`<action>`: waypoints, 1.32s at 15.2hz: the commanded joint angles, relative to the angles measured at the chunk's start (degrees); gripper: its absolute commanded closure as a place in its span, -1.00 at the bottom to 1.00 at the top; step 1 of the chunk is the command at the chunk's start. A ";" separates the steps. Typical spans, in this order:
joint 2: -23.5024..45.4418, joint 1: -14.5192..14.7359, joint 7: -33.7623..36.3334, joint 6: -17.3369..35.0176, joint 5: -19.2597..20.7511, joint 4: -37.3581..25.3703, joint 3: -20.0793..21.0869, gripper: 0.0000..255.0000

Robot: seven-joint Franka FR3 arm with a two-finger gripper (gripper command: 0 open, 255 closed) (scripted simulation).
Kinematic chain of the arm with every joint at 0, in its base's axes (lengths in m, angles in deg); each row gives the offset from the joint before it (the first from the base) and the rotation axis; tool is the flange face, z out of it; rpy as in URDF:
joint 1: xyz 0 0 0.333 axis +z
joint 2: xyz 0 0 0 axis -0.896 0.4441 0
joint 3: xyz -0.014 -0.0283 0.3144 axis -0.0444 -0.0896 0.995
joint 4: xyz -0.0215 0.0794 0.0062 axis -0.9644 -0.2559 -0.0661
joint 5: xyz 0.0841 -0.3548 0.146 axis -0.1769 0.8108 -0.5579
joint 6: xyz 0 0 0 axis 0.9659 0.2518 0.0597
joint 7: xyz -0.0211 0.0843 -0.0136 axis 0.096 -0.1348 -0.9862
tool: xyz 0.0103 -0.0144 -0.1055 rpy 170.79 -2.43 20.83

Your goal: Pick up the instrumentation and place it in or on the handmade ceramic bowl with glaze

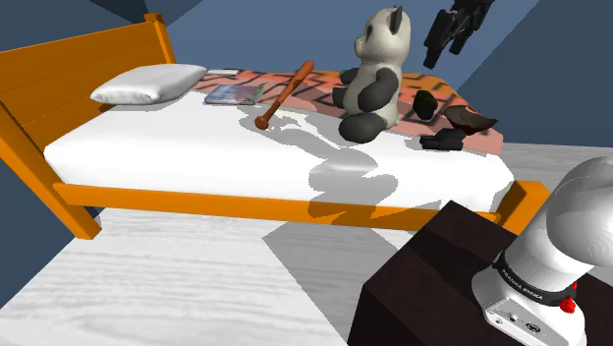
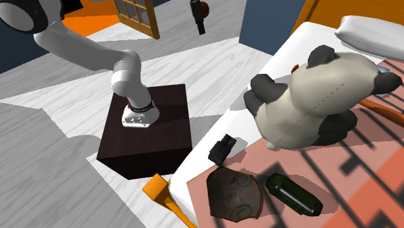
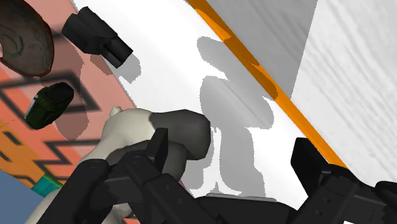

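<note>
A small black blocky device (image 1: 441,141) (image 2: 222,149) (image 3: 97,37) lies on the white sheet at the edge of the patterned blanket. Right beside it sits a dark brown bowl (image 1: 473,121) (image 2: 234,194) (image 3: 25,41). A dark green oblong device (image 1: 424,104) (image 2: 293,193) (image 3: 49,104) rests on the blanket between the bowl and the panda. My gripper (image 1: 457,29) (image 2: 199,16) (image 3: 235,156) hangs high above the bed, open and empty. Its fingers (image 3: 159,149) stand apart over the panda's dark foot, well away from the black device.
A large panda plush (image 1: 373,79) (image 2: 317,97) (image 3: 153,133) sits on the blanket close to both devices. A bat (image 1: 285,93), a book (image 1: 234,94) and a pillow (image 1: 147,84) lie further up the bed. The orange bed frame (image 1: 246,204) edges the mattress. My dark stand (image 2: 152,129) is beside the bed.
</note>
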 commanded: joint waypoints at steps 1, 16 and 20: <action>0.00 0.00 0.00 0.00 0.00 0.00 0.00 -1.00; 4.40 0.23 -28.48 14.56 8.29 12.37 -23.14 -1.00; 9.58 0.87 -36.41 18.98 9.78 12.32 -29.76 -1.00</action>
